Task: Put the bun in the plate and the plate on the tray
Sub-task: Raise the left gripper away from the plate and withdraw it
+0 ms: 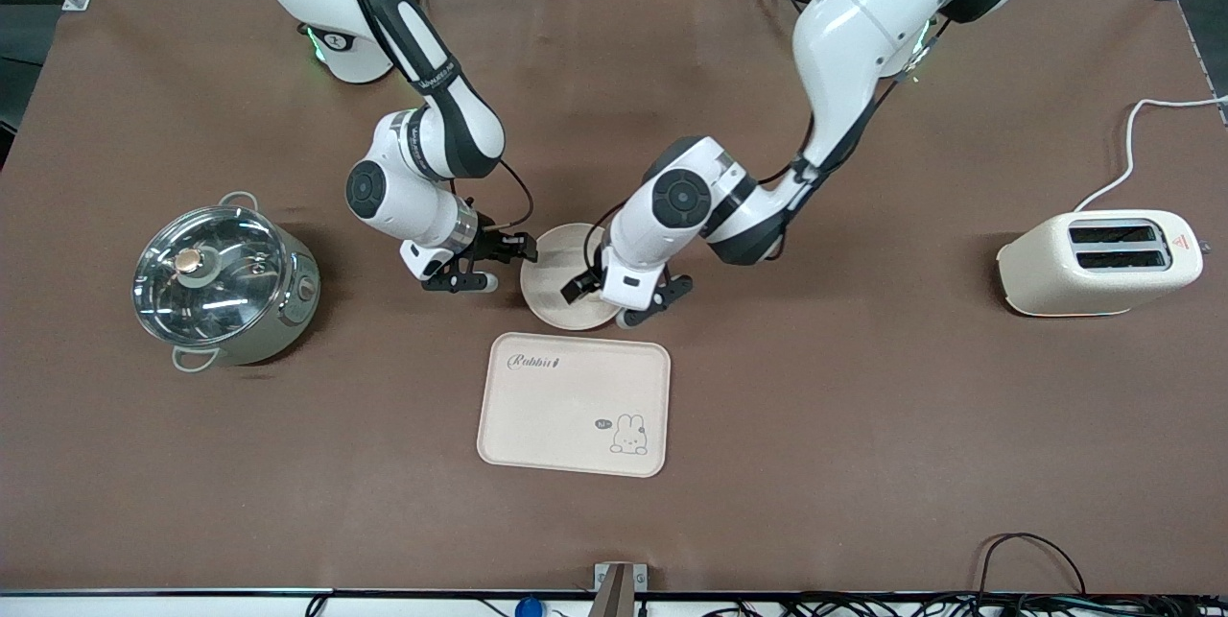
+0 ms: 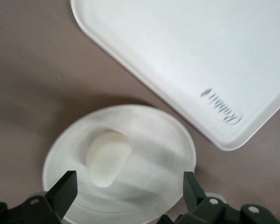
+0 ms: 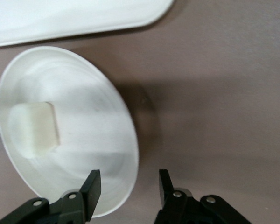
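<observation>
Cream-white half-moon bun [image 2: 108, 157] lying in round, shallow cream-beige plate [image 1: 554, 262] on brown tabletop [image 1: 863, 406]; cream rectangular "Rabbit" tray [image 1: 573, 403] just beside plate, at its six o'clock in front view, nearer camera; left gripper [image 2: 129, 187] spread wide over plate; right gripper [image 3: 129, 187] parted astride plate's rim, empty.

Even overhead light, soft shadows, plate [image 2: 144, 140] motion-blurred, pot lid [image 1: 206, 262] glare
</observation>
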